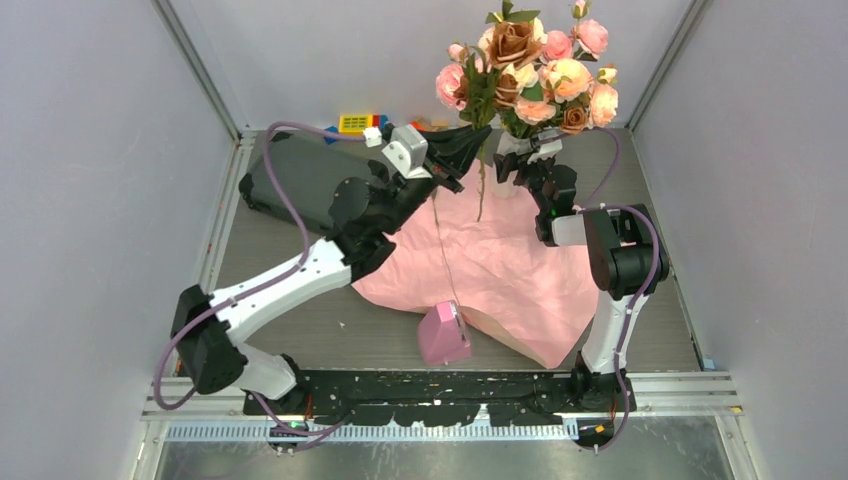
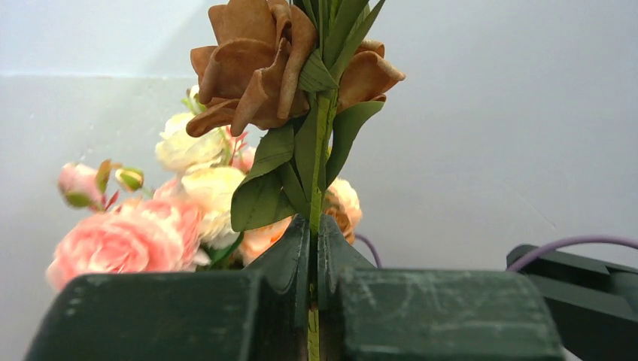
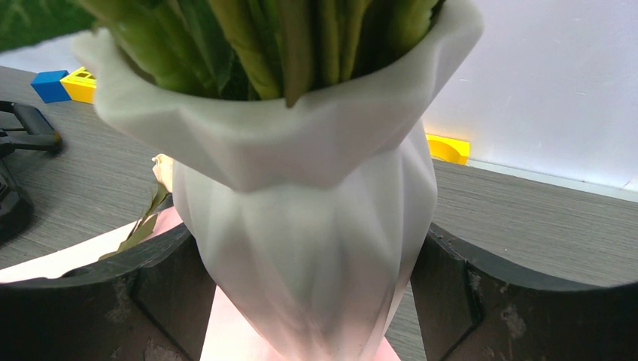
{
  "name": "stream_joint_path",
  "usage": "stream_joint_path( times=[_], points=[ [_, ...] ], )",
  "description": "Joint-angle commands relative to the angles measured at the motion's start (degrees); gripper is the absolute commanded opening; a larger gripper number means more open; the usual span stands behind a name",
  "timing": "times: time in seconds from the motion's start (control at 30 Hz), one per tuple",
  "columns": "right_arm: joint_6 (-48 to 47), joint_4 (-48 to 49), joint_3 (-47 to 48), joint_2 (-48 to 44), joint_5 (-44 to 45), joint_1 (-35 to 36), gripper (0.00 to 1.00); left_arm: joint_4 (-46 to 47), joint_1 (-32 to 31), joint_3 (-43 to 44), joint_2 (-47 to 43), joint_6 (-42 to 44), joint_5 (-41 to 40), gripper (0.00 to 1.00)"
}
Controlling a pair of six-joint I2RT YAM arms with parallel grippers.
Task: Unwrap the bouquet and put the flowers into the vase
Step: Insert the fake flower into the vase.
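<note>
The left gripper pinches tight the thin green stem of a brown cloth rose, just beside the tall white ribbed vase. The right gripper hugs that vase. Best lift the stem above the vase, then lower it straight in.

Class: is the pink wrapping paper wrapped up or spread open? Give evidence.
Spread open. The pink wrapping paper lies as a flat, open sheet on the table; stems stand in the white vase.
</note>
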Motion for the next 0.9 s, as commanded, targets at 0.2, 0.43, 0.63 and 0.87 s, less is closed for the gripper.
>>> stream_joint_path(
  times=[0.2,0.43,0.63,0.87],
  points=[
    [2.6,-0.4,-1.3,-2.6,0.0,-0.2,0.00,26.7,-0.4,13.3,19.5,4.4,1.0,0.00],
    [1.4,-1.2,-1.6,-3.7,0.2,-0.3,0.00,32.4,0.1,21.0,28.4,7.4,0.0,0.00],
    [1.7,-1.5,-1.2,-3.4,-1.0,-0.3,0.00,33.6,1.3,24.3,31.5,10.5,0.2,0.00],
    [1.7,-1.7,-1.4,-3.2,-1.2,-0.2,0.00,35.2,3.4,27.1,34.3,12.3,0.6,0.00]
  ],
)
